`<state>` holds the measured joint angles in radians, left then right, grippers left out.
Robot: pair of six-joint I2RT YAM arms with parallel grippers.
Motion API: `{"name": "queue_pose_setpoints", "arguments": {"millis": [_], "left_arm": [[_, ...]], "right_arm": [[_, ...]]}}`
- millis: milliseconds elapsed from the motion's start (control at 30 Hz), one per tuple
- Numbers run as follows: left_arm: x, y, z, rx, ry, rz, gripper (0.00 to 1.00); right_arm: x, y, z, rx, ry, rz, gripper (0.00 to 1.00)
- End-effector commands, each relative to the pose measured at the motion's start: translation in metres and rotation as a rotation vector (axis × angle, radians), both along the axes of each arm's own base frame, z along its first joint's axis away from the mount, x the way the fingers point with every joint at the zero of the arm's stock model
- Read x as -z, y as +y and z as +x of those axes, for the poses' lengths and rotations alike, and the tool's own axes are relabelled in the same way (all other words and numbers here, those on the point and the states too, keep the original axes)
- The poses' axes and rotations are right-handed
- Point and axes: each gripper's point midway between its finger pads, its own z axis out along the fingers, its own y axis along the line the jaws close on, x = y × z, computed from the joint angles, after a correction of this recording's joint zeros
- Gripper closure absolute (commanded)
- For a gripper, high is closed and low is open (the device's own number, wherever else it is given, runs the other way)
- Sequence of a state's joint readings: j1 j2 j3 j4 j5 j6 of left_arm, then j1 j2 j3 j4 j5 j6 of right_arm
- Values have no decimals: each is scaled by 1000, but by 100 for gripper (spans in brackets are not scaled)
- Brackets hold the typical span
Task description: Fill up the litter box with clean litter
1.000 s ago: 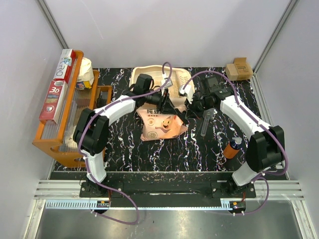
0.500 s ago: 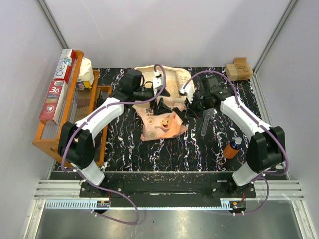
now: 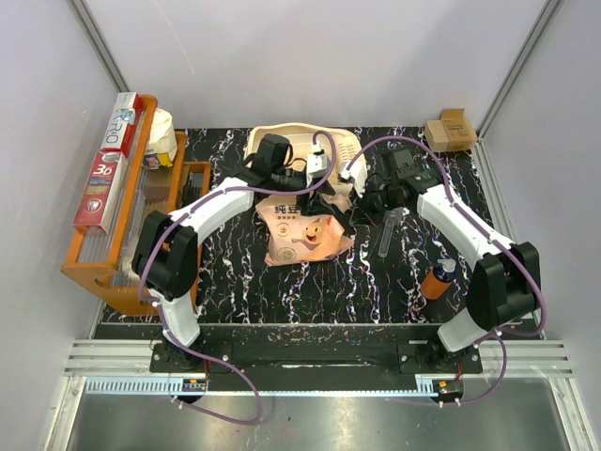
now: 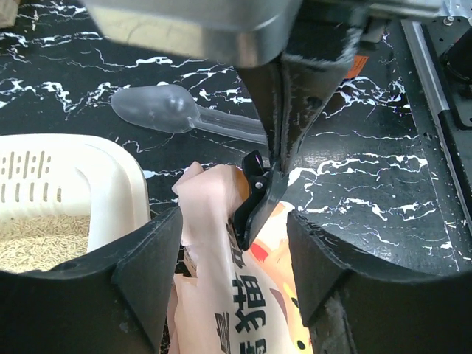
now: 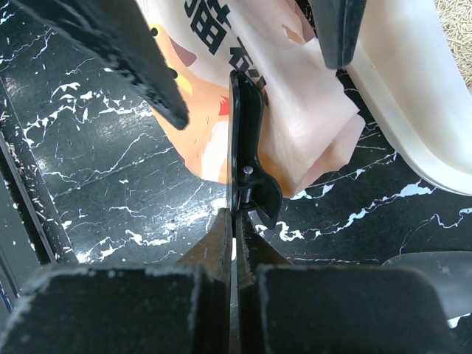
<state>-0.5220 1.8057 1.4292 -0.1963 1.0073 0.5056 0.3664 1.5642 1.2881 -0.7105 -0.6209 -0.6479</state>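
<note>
The cream litter box [image 3: 282, 141] stands at the back centre, with clean litter [image 4: 37, 240] lying in it. The pink-and-white bag [image 3: 305, 233] lies in front of it, its crumpled top [image 4: 210, 214] raised. My left gripper [image 4: 232, 243] is open and straddles that bag top, with a gap on the right side. My right gripper [image 5: 237, 221] is shut on the handle of a black clip [image 5: 247, 147] that pinches the bag's edge. The top view shows the left gripper [image 3: 315, 195] and the right gripper [image 3: 355, 202] close together over the bag's top.
A clear plastic scoop [image 3: 390, 230] lies right of the bag. An orange bottle [image 3: 438, 278] stands at the right and a cardboard box [image 3: 449, 130] at the back right corner. An orange wooden tray [image 3: 122, 254] with foil boxes [image 3: 108, 174] fills the left side.
The left arm swung out to the left with its jaws spread wide, then came back over the bag's top with them narrower. The right arm kept still on the clip.
</note>
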Motion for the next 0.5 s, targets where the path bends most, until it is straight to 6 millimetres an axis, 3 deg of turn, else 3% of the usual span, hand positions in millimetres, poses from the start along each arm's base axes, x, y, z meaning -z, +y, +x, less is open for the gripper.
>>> {"name": "queue_pose_setpoints", "arguments": {"millis": [0,467], "left_arm": [[-14,-12,3,44,13,-54,39],[6,-17,-16,102,177,-40,66]], "right_arm": [[-19,4,2,5,-58,32,100],[-17,6,8,26,-46,39,100]]}}
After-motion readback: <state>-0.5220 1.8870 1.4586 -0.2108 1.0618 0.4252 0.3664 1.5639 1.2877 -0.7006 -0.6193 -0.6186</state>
